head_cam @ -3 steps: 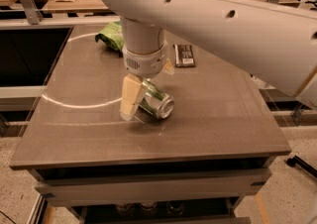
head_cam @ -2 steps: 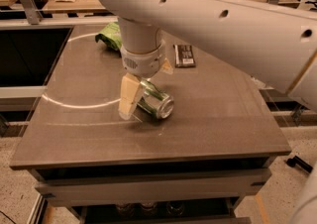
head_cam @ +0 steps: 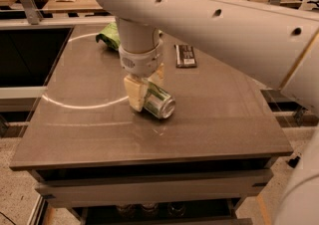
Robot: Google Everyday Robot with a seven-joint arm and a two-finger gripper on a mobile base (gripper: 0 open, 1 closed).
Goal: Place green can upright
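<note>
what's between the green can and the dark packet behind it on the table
Only bare tabletop, as the camera view shows. The gripper is closing on the green can, which lies on its side in front of the dark packet.

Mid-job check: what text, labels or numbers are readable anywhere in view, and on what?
None readable.
The green can, on its side in the gripper at the middle of the table: label too blurred to read.
The dark flat packet behind: pale markings, unreadable.
The green snack bag: no legible text.
</note>
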